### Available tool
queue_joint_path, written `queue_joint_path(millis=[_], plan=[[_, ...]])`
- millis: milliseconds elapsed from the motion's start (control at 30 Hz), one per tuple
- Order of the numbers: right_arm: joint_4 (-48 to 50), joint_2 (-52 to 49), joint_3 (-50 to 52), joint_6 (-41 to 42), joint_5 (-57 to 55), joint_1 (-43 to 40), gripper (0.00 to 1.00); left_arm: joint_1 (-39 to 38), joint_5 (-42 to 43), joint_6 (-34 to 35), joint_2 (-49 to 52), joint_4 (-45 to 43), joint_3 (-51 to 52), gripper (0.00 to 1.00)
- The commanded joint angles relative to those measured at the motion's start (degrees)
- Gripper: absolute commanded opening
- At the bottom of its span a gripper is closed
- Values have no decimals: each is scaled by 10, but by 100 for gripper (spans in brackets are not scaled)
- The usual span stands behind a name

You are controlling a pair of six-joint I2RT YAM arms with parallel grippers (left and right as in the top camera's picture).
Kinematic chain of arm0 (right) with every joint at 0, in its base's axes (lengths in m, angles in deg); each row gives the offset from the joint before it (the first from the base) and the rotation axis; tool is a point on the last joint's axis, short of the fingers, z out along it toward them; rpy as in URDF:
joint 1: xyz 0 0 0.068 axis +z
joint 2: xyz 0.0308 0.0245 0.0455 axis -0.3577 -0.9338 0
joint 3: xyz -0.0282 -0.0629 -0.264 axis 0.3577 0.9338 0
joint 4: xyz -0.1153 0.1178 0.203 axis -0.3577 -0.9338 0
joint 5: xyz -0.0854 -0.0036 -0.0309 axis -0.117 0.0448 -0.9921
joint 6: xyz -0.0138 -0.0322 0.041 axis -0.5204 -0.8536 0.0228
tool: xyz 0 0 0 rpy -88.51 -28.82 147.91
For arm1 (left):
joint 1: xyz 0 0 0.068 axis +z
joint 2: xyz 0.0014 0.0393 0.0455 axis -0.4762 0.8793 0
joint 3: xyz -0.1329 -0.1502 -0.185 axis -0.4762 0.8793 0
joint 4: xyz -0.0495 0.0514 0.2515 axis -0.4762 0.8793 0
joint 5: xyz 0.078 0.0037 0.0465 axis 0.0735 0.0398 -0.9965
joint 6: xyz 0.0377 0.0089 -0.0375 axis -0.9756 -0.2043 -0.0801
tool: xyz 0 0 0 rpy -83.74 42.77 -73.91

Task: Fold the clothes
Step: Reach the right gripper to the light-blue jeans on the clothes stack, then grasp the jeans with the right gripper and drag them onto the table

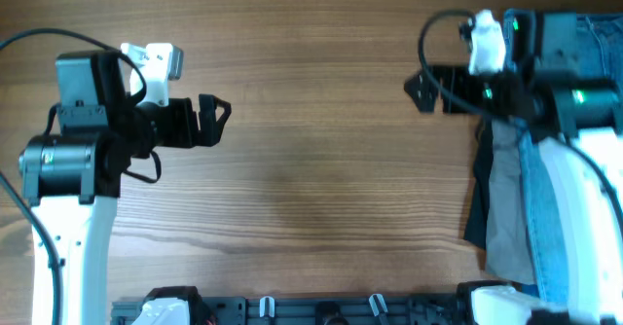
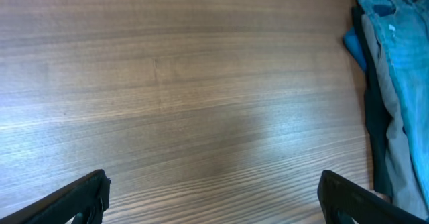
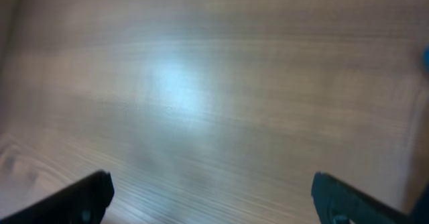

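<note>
A pile of clothes (image 1: 506, 198) lies at the table's right edge: a grey garment, a dark one and blue jeans (image 1: 594, 33), partly hidden under my right arm. The pile also shows at the right of the left wrist view (image 2: 392, 83). My left gripper (image 1: 216, 119) is open and empty over bare wood at the left; its fingers frame bare table in the left wrist view (image 2: 213, 197). My right gripper (image 1: 419, 90) is open and empty, just left of the pile; in the right wrist view (image 3: 211, 197) only blurred wood lies between its fingers.
The wooden table (image 1: 321, 150) stretches between the two grippers. A black rail with hooks (image 1: 321, 310) runs along the front edge. The arm bases stand at the left and right sides.
</note>
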Motion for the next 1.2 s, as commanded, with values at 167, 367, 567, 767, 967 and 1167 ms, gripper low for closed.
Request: queue_joint_path(millis=[167, 367, 567, 767, 967, 1167], plan=[[225, -222, -26, 126, -253, -130, 84, 1, -73, 6, 29, -84, -16, 100], [293, -385, -26, 120, -251, -212, 55, 0, -76, 50, 133, -83, -16, 88], [328, -437, -26, 100, -261, -214, 51, 0, -72, 54, 207, -84, -16, 84], [345, -411, -44, 90, -258, -234, 8, 0, -71, 54, 207, -66, -16, 86], [344, -352, -45, 89, -250, -263, 4, 1, -72, 53, 204, -53, -16, 100], [354, -168, -57, 44, -46, -264, 4, 30, -72, 53, 150, 56, -96, 93]])
